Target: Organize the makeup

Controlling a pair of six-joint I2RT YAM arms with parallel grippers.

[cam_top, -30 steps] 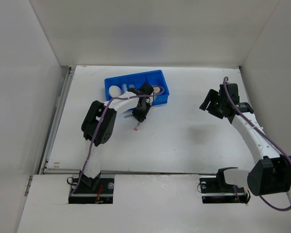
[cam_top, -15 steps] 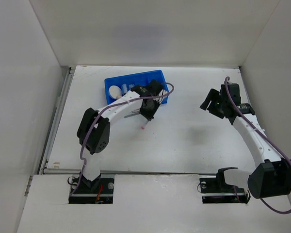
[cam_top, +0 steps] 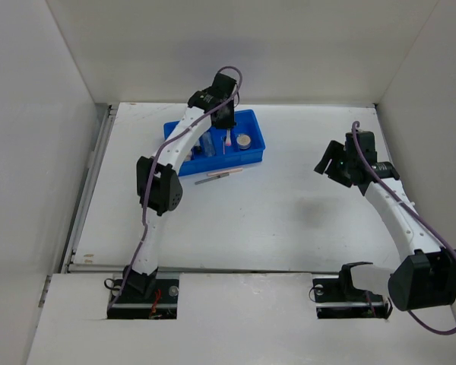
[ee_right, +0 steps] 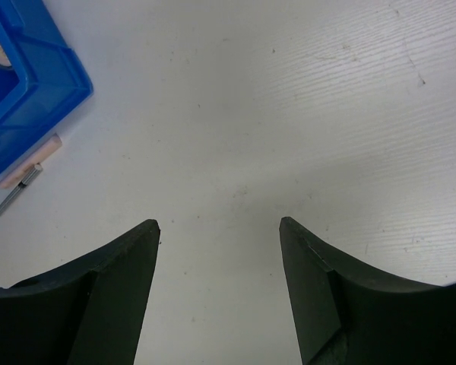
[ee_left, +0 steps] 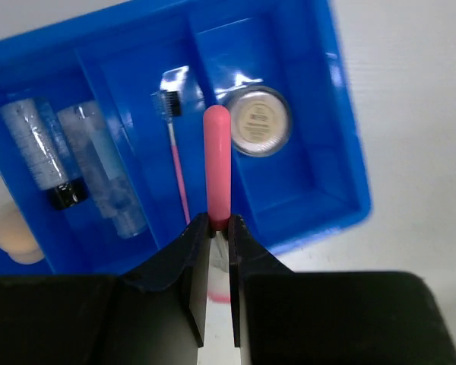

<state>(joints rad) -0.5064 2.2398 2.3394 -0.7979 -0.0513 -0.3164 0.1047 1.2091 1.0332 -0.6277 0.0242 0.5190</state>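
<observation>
Left claw (ee_left: 217,228) first: its jaws are pinched narrow on a pink stick (ee_left: 216,163), gripping it partway along so the rounded tip points out over the middle section of the blue tray (ee_left: 346,129). From above, that arm reaches far across the table (cam_top: 289,220), with the left claw (cam_top: 226,114) poised over the far side of the blue tray (cam_top: 258,131) and the pink stick (cam_top: 227,139) hanging beneath it. Whether the tip touches the tray floor I can't tell. The right claw (cam_top: 325,156) is well apart on the other side, raised above bare table, and its own camera shows the right claw (ee_right: 219,228) spread wide with nothing between the fingers. The tray sits toward the back of the table, left of centre, split into sections. In the left section lie a black-capped bottle (ee_left: 39,156) and a second clear bottle (ee_left: 106,175), side by side. A peach sponge (ee_left: 15,236) peeks in at the far left edge of the wrist view; which section it lies in I can't make out. The round compact (ee_left: 262,122) lies flat in the right-hand section, and from above the round compact (cam_top: 244,141) sits just right of the held stick. A thin pink brush (ee_left: 178,163) lies lengthwise in the middle section, directly left of the held stick. Outside, a loose stick (cam_top: 219,176) lies on the table just beside the tray's near wall; the right wrist camera catches the loose stick (ee_right: 30,179) close to the tray's corner (ee_right: 38,76).
</observation>
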